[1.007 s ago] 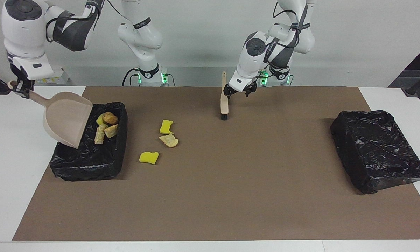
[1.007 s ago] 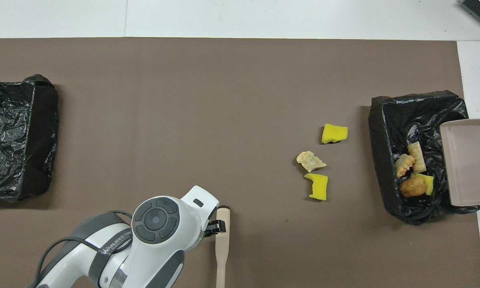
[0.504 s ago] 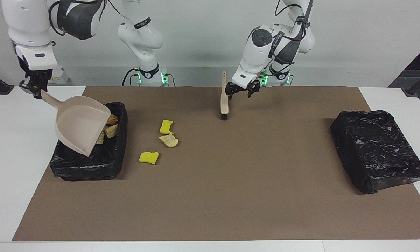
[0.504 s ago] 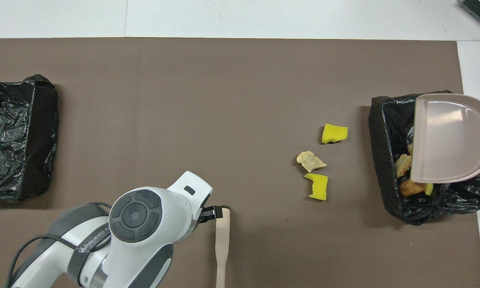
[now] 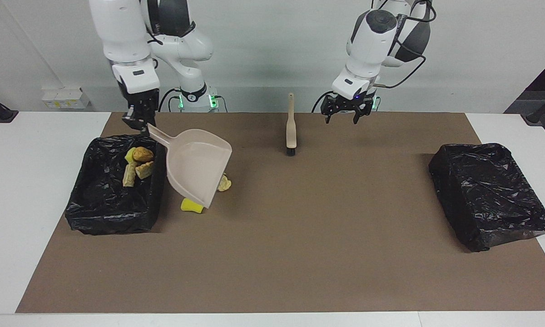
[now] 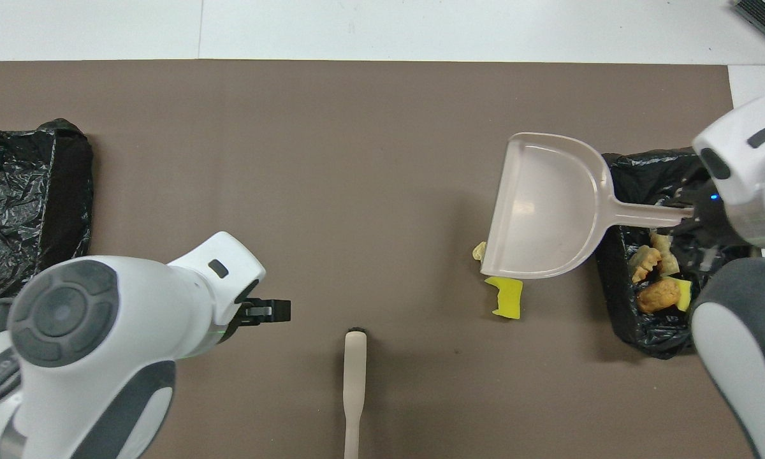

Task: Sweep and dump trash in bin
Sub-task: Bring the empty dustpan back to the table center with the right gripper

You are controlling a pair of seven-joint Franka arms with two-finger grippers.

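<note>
The right gripper (image 5: 138,119) has its jaws pinched on the handle of the beige dustpan (image 5: 199,165), which hangs tilted, mouth down, over the brown mat (image 5: 299,236) just beside the bin (image 5: 113,213) at the right arm's end of the worktop. The pan's handle reaches back over the bin's rim to the gripper. Four pieces of trash lie in that bin: a round brown bun (image 5: 142,154), two golden pastry bits (image 5: 136,172) and a yellow chunk (image 5: 130,156) against them. Loose trash lies on the mat under and beside the pan: one yellow sponge (image 6: 505,298) shows clear of the pan's lip in the overhead view, and a pale pastry scrap (image 5: 224,183) peeks out at the pan's edge; whatever else lies beneath the pan is hidden. The left gripper (image 5: 344,114) hangs with jaws spread and holding nothing, over the mat, well in from its edge nearest the robots, near but apart from the brush (image 5: 291,131). The brush lies flat on the mat, bristles pointing away from the robots, handle toward them. A second bin (image 5: 488,193) lined in black plastic sits at the left arm's end of the worktop.
</note>
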